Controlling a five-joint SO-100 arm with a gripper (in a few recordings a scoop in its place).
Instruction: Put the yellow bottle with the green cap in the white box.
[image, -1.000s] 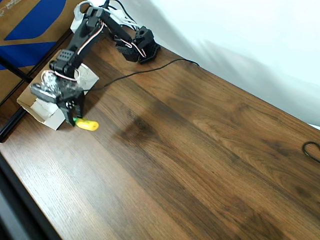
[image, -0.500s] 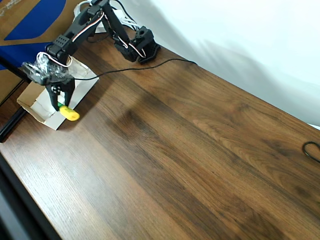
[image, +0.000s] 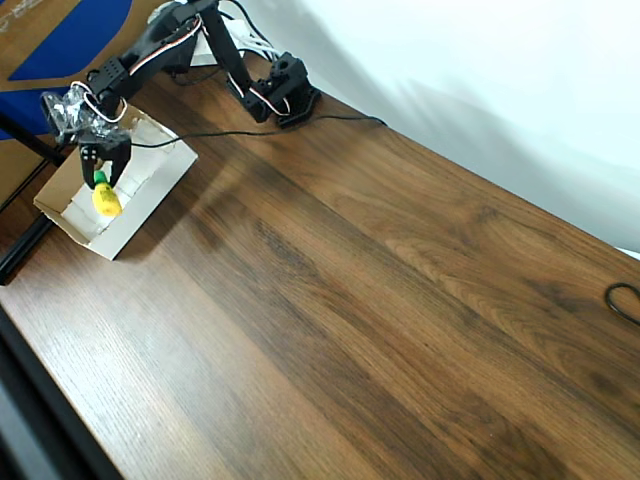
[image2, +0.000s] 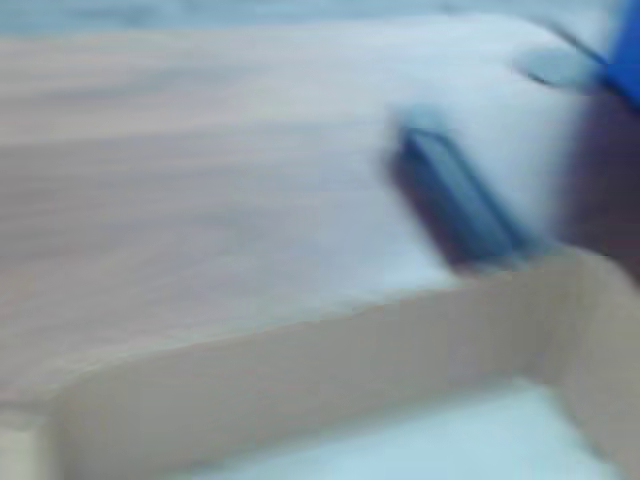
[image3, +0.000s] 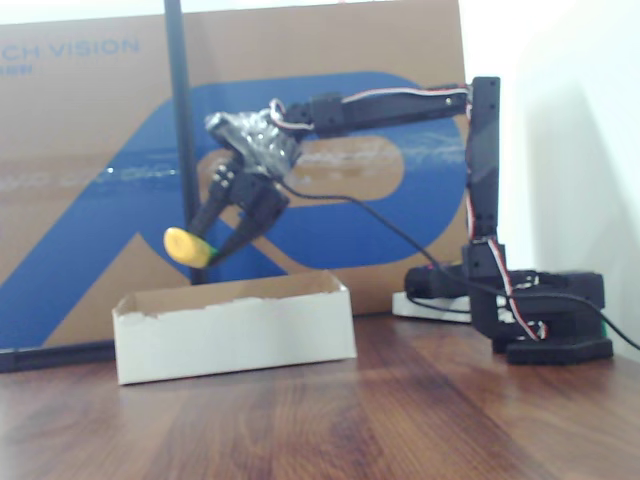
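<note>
Yellow bottle (image3: 187, 246) clamped by its green end in claw (image3: 218, 252), above white box (image3: 235, 327); cardboard sheet (image3: 90, 120) behind.

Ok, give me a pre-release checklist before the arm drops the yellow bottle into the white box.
1. Grip: gripper shut on the yellow bottle at its cap end: ok.
2. Bottle over the white box opening in the overhead view: ok.
3. Bottle clear above the box rim in the fixed view: ok.
4. Box upright, open side up: ok.
5. Box interior free of other items: ok; the overhead view shows only its white lining.
</note>
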